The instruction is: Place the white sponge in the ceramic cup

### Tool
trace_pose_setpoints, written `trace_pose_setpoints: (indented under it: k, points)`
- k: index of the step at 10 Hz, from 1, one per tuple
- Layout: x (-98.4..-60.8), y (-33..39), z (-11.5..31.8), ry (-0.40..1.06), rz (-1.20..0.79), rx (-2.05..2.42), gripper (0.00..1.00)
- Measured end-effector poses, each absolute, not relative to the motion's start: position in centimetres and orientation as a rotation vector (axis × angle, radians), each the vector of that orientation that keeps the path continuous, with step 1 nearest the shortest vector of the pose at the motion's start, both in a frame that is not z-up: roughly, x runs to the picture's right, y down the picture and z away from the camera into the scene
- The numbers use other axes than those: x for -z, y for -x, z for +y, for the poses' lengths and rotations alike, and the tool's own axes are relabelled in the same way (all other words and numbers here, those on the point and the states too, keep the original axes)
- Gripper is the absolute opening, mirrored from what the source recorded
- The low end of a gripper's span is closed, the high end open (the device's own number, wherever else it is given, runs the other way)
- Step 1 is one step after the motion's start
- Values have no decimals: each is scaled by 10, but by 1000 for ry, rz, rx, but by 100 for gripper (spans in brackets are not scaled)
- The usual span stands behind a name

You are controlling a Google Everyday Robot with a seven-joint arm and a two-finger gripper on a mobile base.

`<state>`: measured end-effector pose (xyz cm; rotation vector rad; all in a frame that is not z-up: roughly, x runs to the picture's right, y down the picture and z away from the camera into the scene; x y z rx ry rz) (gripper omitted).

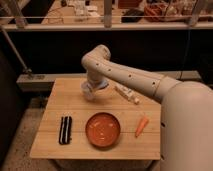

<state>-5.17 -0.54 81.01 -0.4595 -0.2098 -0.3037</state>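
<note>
The ceramic cup is a small pale round cup standing on the wooden table at its back, left of centre. My gripper hangs from the white arm directly over the cup and partly covers it. The white sponge does not show as a separate thing; it is hidden at the gripper or the cup, and I cannot tell which.
An orange plate lies at the front centre. A black ridged object lies to its left and a small carrot to its right. A long thin white stick-like object lies right of the cup. A dark ledge runs behind the table.
</note>
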Motion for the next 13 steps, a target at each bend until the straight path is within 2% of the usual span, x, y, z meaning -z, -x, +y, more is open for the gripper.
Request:
trace_pose_setpoints:
  k: [13]
  points:
    - [-813,60,-7,407,-245,385,6]
